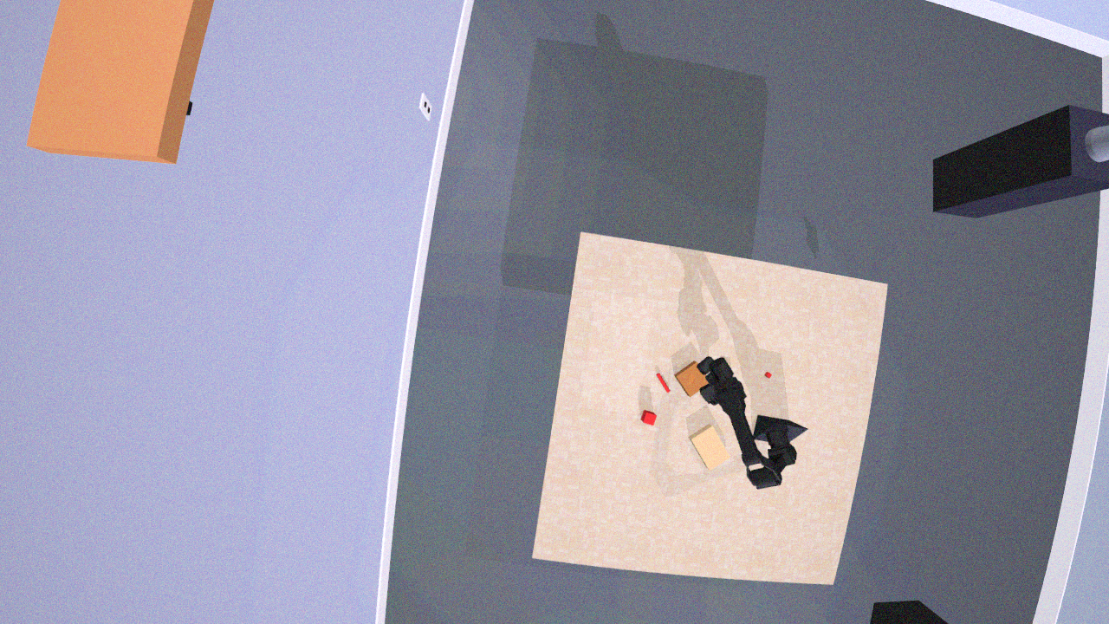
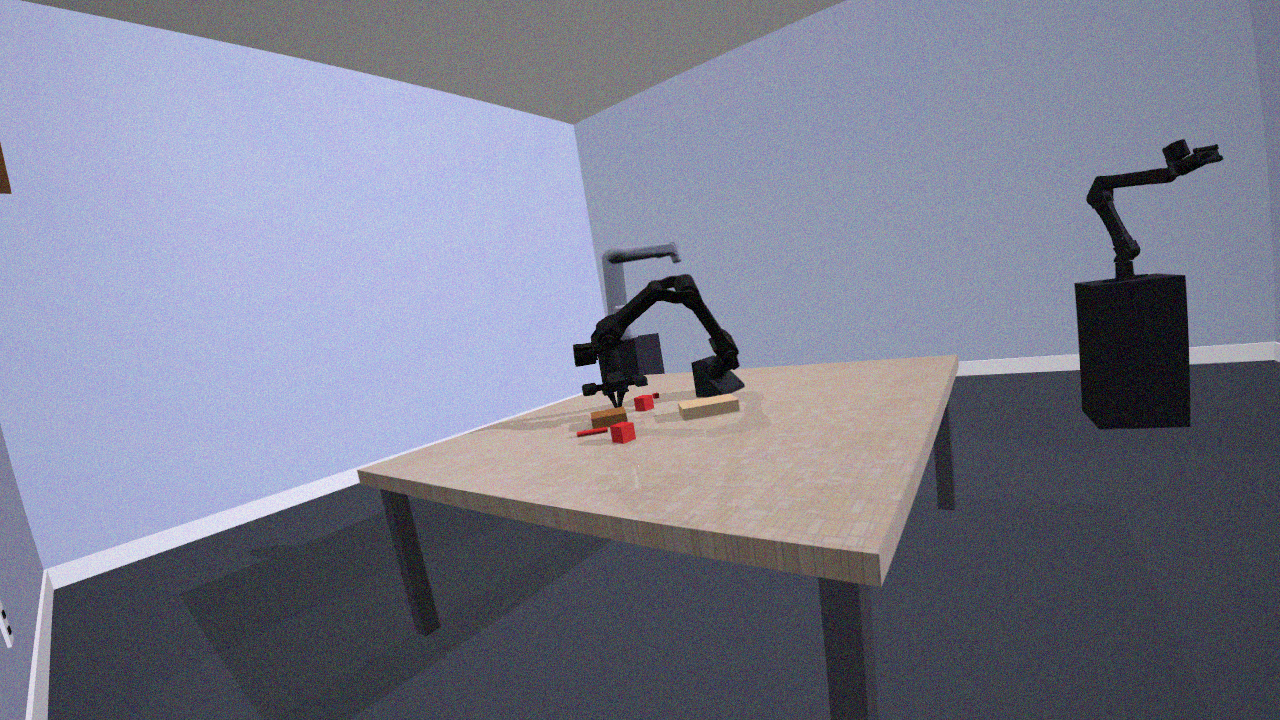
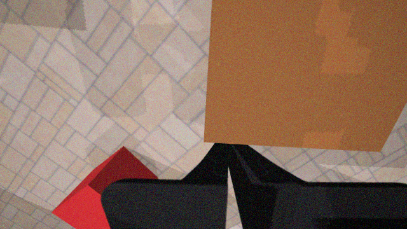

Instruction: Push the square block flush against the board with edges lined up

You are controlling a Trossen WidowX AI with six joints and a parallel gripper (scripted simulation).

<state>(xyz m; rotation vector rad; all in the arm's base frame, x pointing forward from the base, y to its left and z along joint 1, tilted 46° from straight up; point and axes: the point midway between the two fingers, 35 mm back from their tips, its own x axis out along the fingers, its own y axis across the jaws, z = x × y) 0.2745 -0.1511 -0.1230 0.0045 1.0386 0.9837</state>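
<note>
The square block (image 1: 689, 379) (image 2: 608, 419) (image 3: 270, 83) is orange-brown and lies flat on the table. The board (image 1: 709, 447) (image 2: 708, 408) is a pale tan rectangular slab. It lies apart from the block, with a gap of bare table between them, and is out of the wrist view. My gripper (image 2: 617, 403) (image 3: 226, 140) is shut and empty, pointing down at the block's near side in the wrist view. The block's top edge hides the very fingertips there. Whether they touch its side I cannot tell. In the top view the arm hides the fingertips.
One red cube (image 2: 643, 402) (image 3: 90, 207) sits close beside my gripper. Another red cube (image 1: 648, 418) (image 2: 622, 433) and a red stick (image 1: 663, 382) (image 2: 591, 433) lie beyond the block. A small red piece (image 1: 768, 374) (image 2: 656, 395) lies near the arm's base.
</note>
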